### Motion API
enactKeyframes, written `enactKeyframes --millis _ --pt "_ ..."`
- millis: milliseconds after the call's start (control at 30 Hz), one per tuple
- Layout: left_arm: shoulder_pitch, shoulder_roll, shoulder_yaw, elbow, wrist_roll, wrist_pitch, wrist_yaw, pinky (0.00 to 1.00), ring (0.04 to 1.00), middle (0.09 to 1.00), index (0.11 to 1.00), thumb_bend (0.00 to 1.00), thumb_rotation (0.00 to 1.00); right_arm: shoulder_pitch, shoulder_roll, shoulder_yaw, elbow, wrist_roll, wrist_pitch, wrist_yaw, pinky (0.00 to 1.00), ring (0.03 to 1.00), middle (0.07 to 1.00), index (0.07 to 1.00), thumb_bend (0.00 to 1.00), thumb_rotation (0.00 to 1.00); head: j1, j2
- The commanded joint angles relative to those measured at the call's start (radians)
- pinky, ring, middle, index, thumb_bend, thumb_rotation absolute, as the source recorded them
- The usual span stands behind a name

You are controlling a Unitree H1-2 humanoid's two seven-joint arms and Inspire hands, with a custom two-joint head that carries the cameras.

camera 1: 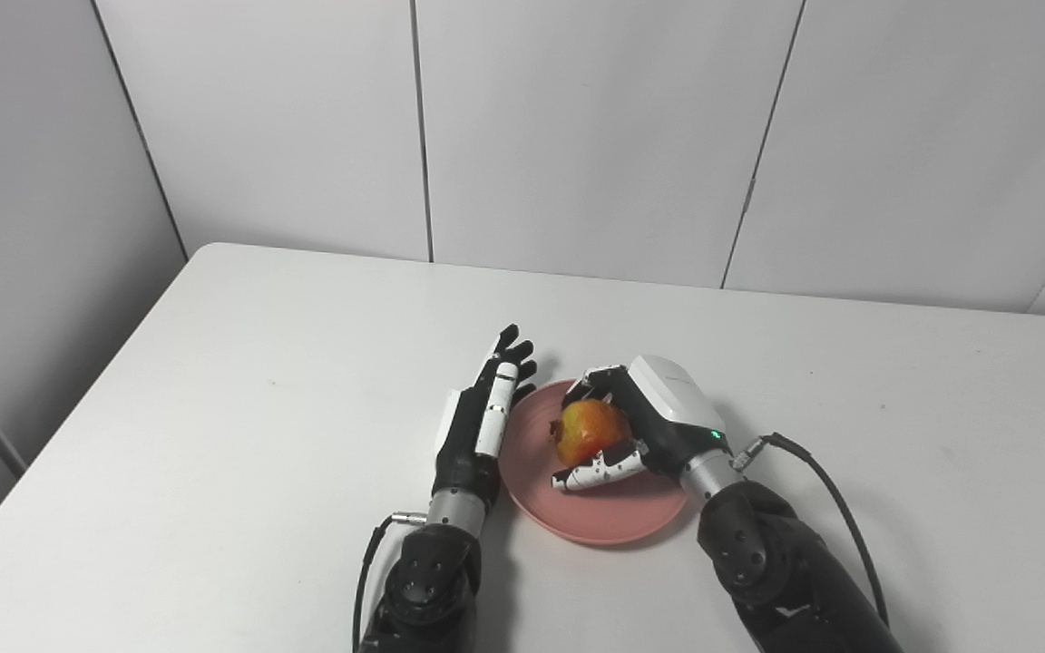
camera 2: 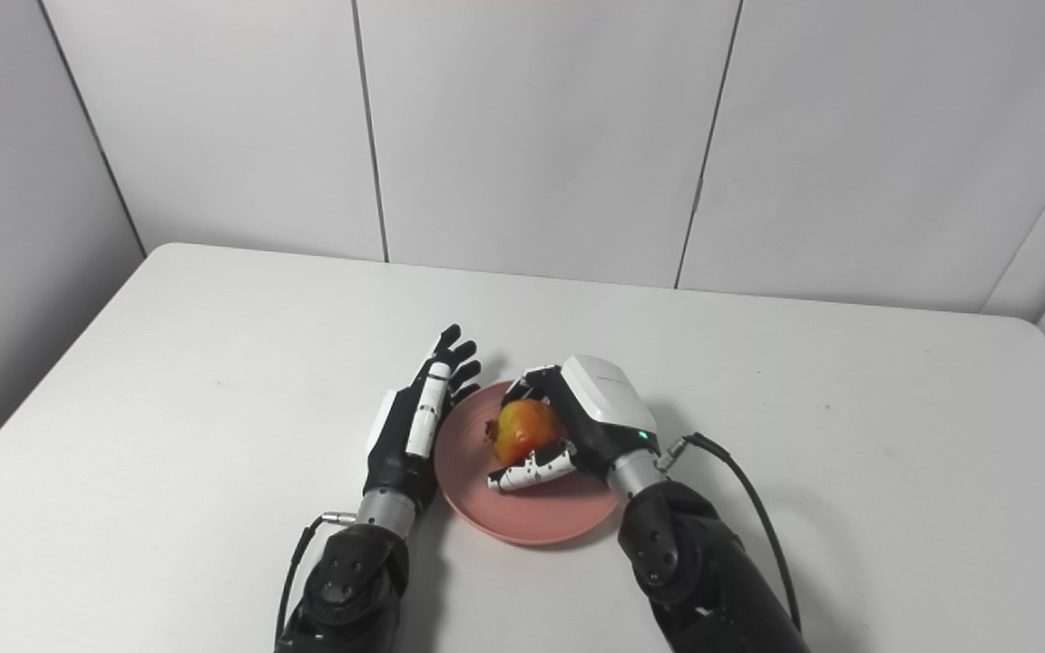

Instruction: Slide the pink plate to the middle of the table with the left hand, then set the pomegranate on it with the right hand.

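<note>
The pink plate (camera 1: 595,517) lies on the white table near the front middle. My right hand (camera 1: 645,422) is over the plate, its fingers and thumb closed around the red-yellow pomegranate (camera 1: 588,430). I cannot tell whether the fruit touches the plate. My left hand (camera 1: 484,413) is open, fingers straight and pointing away from me, with its edge against the plate's left rim. The same scene shows in the right eye view, with the plate (camera 2: 522,521), pomegranate (camera 2: 522,429), right hand (camera 2: 590,408) and left hand (camera 2: 418,417).
The white table (camera 1: 241,390) stretches to grey wall panels at the back. A black cable (camera 1: 826,494) loops from my right wrist over the table.
</note>
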Motion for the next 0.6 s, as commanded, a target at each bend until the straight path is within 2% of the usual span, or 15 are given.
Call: enactKeyframes --millis 0,133,267,433,467,533,567 --pt "-0.017 -0.003 0.0 0.013 0.007 0.003 0.008 0.87 0.905 0.923 0.927 0.42 1.0 -0.02 -0.003 0.005 0.003 -0.017 -0.012 0.003 0.26 0.33 0.39 0.458 0.48 0.09 0.0 0.001" --pt "-0.015 -0.002 0.0 0.006 0.006 0.008 0.006 0.87 0.906 0.924 0.928 0.43 1.0 -0.019 -0.005 0.009 -0.001 -0.043 -0.002 -0.007 0.24 0.312 0.381 0.478 0.5 0.13 -0.002 0.005" --pt "-0.014 -0.004 0.001 -0.002 0.005 0.016 0.008 0.86 0.904 0.921 0.926 0.42 1.0 -0.015 -0.003 0.004 -0.015 -0.046 0.01 0.005 0.24 0.332 0.417 0.486 0.51 0.15 -0.004 0.006" --pt "-0.013 -0.001 -0.003 -0.006 0.011 0.02 0.007 0.87 0.907 0.924 0.929 0.43 1.0 -0.012 -0.008 0.004 -0.031 -0.052 0.009 0.017 0.35 0.449 0.526 0.492 0.52 0.16 -0.005 0.007" --pt "-0.013 -0.001 -0.003 -0.006 0.011 0.021 0.007 0.87 0.909 0.925 0.93 0.43 1.0 -0.011 -0.009 0.003 -0.036 -0.051 0.01 0.021 0.41 0.508 0.582 0.587 0.65 0.28 -0.005 0.007" --pt "-0.013 0.0 -0.003 -0.004 0.008 0.02 0.004 0.89 0.913 0.927 0.931 0.44 1.0 -0.009 -0.01 0.001 -0.05 -0.049 0.015 0.034 0.45 0.555 0.63 0.666 0.74 0.38 -0.005 0.007" --pt "-0.013 0.001 -0.003 -0.002 0.008 0.019 0.004 0.89 0.914 0.928 0.932 0.44 1.0 -0.007 -0.01 -0.001 -0.06 -0.05 0.018 0.039 0.45 0.557 0.632 0.67 0.75 0.39 -0.006 0.007"
